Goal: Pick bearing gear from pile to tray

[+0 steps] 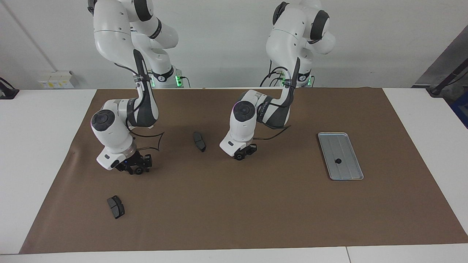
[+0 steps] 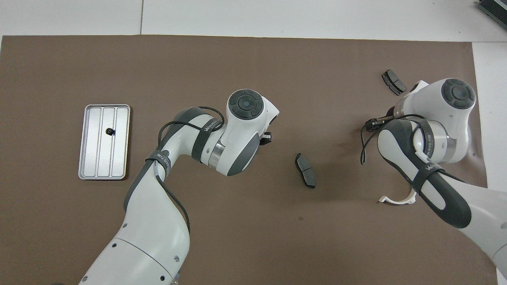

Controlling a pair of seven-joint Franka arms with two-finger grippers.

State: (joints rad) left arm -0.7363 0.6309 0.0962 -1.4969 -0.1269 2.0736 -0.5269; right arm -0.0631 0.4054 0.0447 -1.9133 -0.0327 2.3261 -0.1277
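The silver tray (image 1: 347, 148) (image 2: 119, 142) lies at the left arm's end of the mat, with one small black gear (image 1: 338, 160) (image 2: 109, 131) on it. My left gripper (image 1: 241, 156) (image 2: 267, 137) hangs just above the mat's middle, and a small black round gear shows between its fingertips. My right gripper (image 1: 138, 169) (image 2: 371, 125) hangs low over the mat at the right arm's end and is still closing on a small black round gear. What is left of the pile is two dark brake-pad pieces and a white half-ring bracket (image 2: 396, 200).
One brake pad (image 1: 199, 141) (image 2: 305, 176) lies between the two grippers. The other (image 1: 116, 206) (image 2: 393, 82) lies farther from the robots than the right gripper. The brown mat (image 1: 234, 212) covers the white table.
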